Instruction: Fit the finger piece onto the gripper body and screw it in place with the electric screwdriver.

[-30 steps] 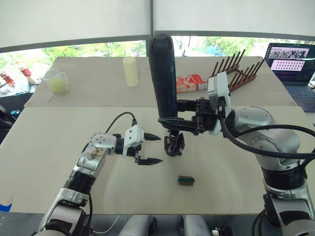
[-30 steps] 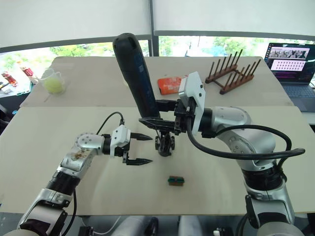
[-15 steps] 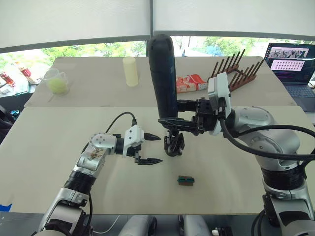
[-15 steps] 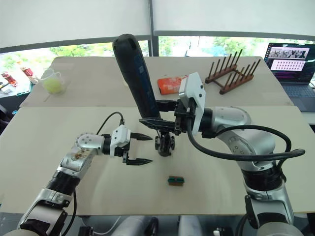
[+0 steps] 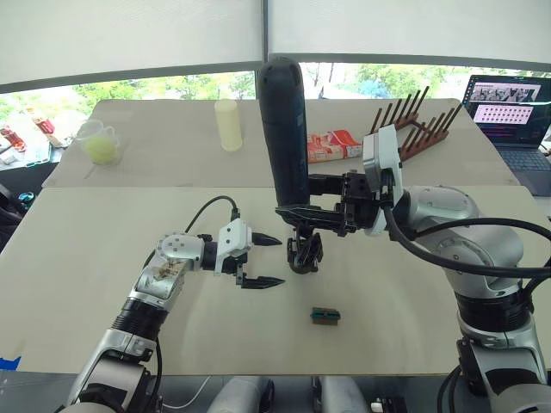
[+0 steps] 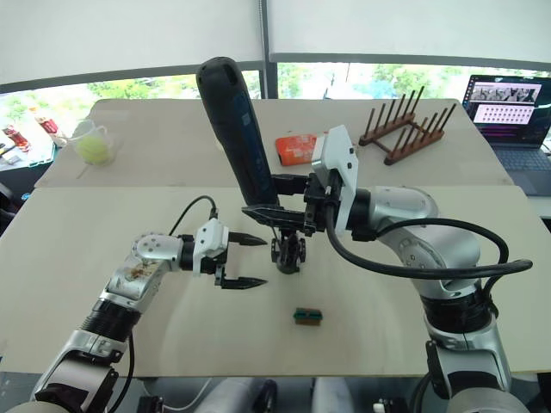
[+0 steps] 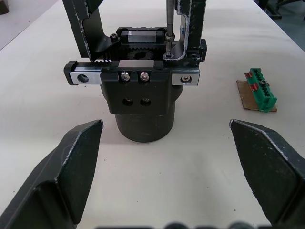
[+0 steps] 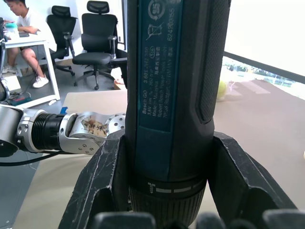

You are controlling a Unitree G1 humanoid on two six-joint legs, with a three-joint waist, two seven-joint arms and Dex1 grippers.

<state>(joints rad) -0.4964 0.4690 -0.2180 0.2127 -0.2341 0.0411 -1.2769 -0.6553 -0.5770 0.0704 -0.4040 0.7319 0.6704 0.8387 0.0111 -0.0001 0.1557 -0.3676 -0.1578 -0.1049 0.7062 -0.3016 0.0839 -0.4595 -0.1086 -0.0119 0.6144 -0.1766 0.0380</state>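
Right end effector point(image 5: 303, 212) pinched around the lower barrel of the electric screwdriver point(image 5: 285, 129), fingers pressed on both sides of it. Screwdriver stands nearly upright, rounded end up, leaning slightly toward the robot's left. Its thin metal bit comes down onto the top of the gripper body point(image 7: 138, 90), beside the upright black finger piece point(image 7: 191, 28) mounted on the body's toothed rail.

Gripper body sits upright on the pale surface point(image 5: 103, 258), on a dark round base, silver screws along its front bar.

Left end effector point(image 5: 263, 260) hovers just to the left of the gripper body, fingers spread wide, holding nothing; from its wrist the body sits between the two fingertips but well apart from both.

Small green-and-brown block point(image 5: 325, 316) lies flat on the surface, nearer the robot than the gripper body, apart from it.

Against the frames of a second and half a second ago: no visible shift. Both arms hold the same pose, screwdriver at the same tilt, bit at the same spot, block unmoved.

Behind: a pale cylinder point(image 5: 228, 124), a wooden rack point(image 5: 413, 120), a laptop point(image 5: 516, 112).
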